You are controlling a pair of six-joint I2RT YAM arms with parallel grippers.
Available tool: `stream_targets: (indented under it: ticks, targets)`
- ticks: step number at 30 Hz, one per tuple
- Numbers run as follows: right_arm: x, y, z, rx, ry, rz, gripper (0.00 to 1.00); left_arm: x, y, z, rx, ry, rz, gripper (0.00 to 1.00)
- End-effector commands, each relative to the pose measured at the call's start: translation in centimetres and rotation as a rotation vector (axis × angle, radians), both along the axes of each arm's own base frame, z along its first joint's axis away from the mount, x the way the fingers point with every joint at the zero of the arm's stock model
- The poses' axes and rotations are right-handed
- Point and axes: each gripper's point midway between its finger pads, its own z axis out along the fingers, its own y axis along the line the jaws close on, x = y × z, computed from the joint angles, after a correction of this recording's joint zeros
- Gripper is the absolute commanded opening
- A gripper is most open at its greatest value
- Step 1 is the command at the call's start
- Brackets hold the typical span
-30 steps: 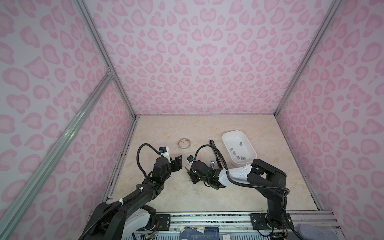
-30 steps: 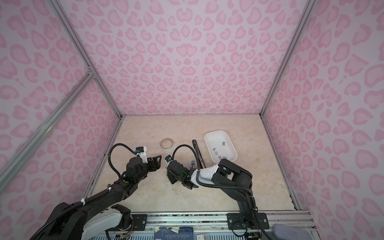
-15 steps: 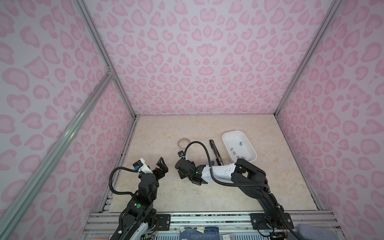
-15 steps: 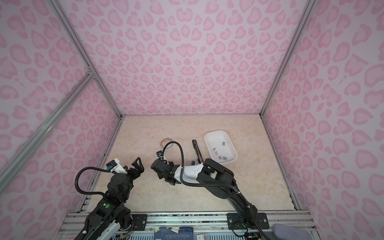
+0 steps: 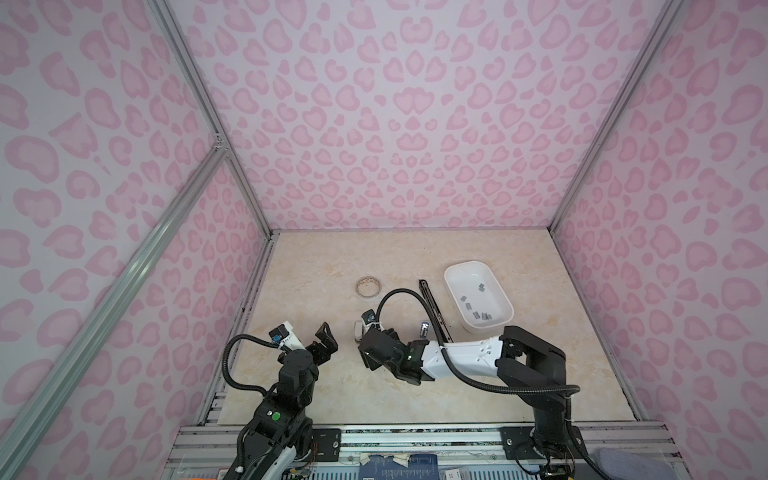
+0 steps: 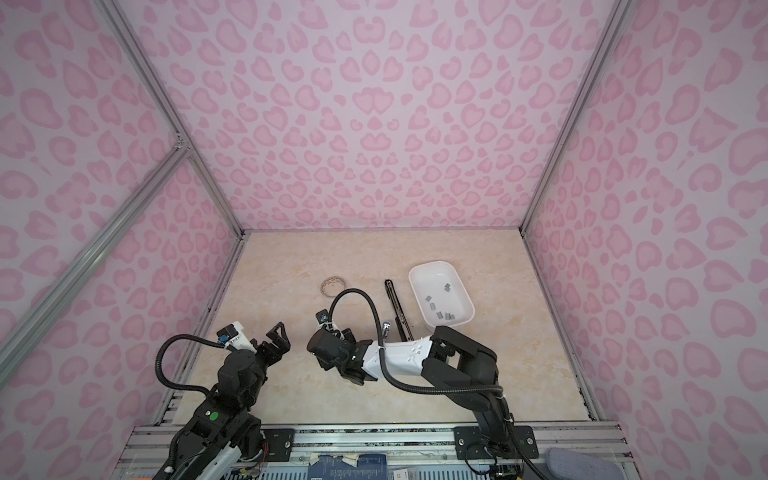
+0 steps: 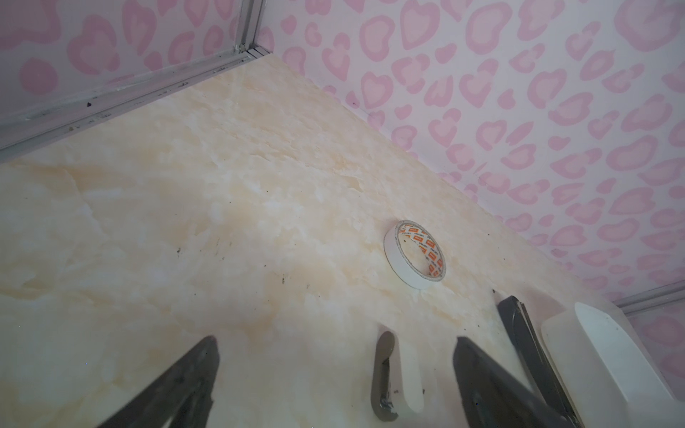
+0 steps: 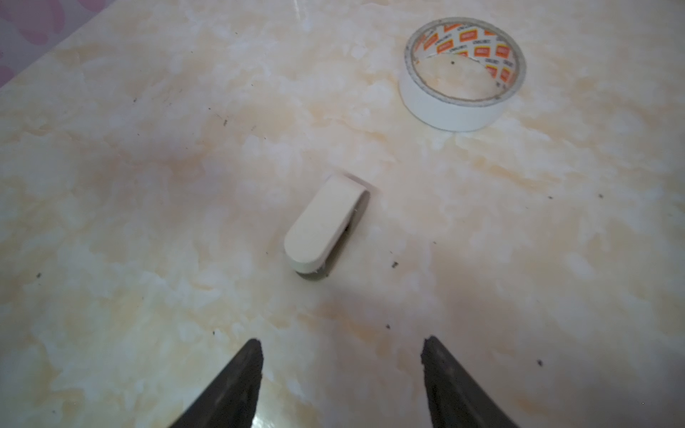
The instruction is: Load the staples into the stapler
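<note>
Overall, the staples were small grey metal strips, short and rectangular, scattered loose inside the white tray at the far right of the table, most of them toward the tray's near end. Left gripper: jaws wide apart, empty, at near left over bare tabletop. Right gripper: jaws also apart, empty, reaching toward centre. Small white stapler lay flat on the table just beyond its tips, not touching them. Long thin black stapler lay between the white stapler and the tray, just beside the tray. Tape roll sat farther back, near centre.
</note>
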Motion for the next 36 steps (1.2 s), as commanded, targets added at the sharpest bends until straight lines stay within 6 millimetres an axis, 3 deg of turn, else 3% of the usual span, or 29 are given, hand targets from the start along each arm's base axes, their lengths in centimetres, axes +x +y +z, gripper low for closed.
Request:
stream_targets:
  ticks: [1,6,12,20,31,34,36]
  targets:
    - [0.1,-3.4,0.4,-0.011,-0.045,-0.097,0.65,0.4,-1.2,0.8,-0.016,-0.009,-0.061,0.99]
    - [-0.8,-8.4,-0.1,-0.039,-0.056,-0.197,0.64,0.9,-2.2,0.7,-0.003,0.023,-0.112,1.00]
    - [-1.7,-11.0,-1.2,-0.086,-0.065,-0.263,0.72,1.1,-2.7,0.1,0.005,0.049,-0.131,0.99]
    - [-1.9,-11.8,-3.8,-0.125,-0.036,-0.303,0.74,1.0,-2.9,0.0,0.004,0.055,-0.147,0.99]
    - [-1.6,-12.4,-5.3,-0.124,0.000,-0.327,0.76,1.2,-2.9,0.3,0.005,0.049,-0.147,0.99]
    - [-1.5,-12.4,-5.7,-0.105,0.019,-0.328,0.70,1.2,-3.0,0.0,0.007,0.058,-0.147,0.99]
    - [-1.4,-12.2,-6.1,-0.090,0.040,-0.321,0.60,1.3,-3.0,0.1,0.009,0.058,-0.146,0.99]
